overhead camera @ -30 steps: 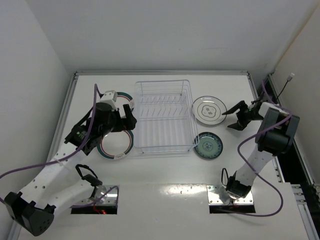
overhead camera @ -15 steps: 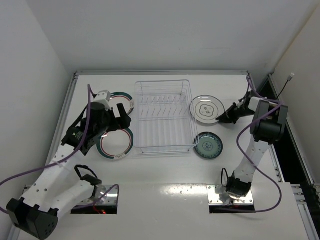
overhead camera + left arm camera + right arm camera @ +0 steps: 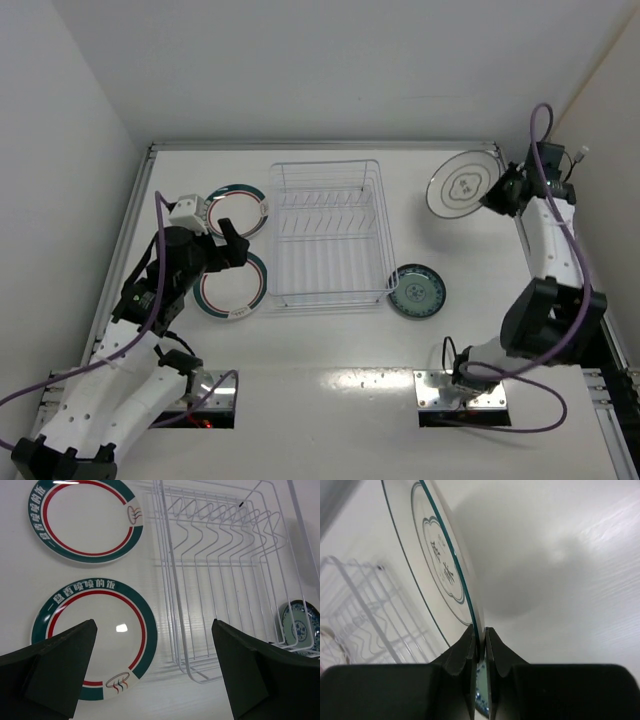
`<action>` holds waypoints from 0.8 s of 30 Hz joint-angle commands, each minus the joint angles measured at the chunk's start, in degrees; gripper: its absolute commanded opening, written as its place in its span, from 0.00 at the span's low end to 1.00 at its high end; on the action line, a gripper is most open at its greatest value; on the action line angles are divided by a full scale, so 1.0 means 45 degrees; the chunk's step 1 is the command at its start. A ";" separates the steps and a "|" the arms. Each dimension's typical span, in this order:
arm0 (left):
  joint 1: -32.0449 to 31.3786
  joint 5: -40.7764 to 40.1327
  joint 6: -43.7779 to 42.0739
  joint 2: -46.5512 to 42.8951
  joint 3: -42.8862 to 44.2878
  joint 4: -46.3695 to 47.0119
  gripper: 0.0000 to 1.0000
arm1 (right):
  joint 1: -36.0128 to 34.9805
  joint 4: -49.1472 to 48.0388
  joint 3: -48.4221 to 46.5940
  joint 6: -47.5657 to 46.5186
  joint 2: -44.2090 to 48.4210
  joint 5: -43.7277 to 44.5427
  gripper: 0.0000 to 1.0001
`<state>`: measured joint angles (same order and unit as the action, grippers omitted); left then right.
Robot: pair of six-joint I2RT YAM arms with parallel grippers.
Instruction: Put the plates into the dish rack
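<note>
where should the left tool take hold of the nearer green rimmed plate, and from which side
The nearer green-rimmed plate lies flat, so only its rim offers a hold. Its right edge sits close to the dish rack, so the open left tool probably does best at the left or near edge, one finger above the rim, one wedged under it.

table [image 3: 330,340]: white, flat, faint wood grain
walls [image 3: 300,70]: plain white, enclosing three sides
rail [image 3: 320,146]: metal strip along the table's far edge
</note>
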<state>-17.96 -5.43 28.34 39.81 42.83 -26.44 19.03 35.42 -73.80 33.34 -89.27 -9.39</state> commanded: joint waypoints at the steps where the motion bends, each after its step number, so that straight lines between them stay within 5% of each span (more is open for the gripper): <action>1: 0.0162 -0.0258 -0.0145 -0.0156 0.0092 0.0504 1.00 | -0.1292 -0.0312 -0.0944 0.0188 0.1866 0.2258 0.00; 12: 0.0162 -0.0608 0.0089 -0.0039 -0.0025 0.0386 1.00 | -0.7249 0.0624 -0.2760 -0.0163 0.1774 0.8114 0.00; 24: 0.0162 -0.0727 0.0089 -0.0039 -0.0025 0.0269 1.00 | -1.0027 0.1737 -0.3970 0.0520 -0.0608 1.1830 0.00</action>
<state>-17.89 -8.14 28.75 39.75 42.81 -26.48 -23.97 44.25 -86.50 34.15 -91.00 34.72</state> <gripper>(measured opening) 1.000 0.051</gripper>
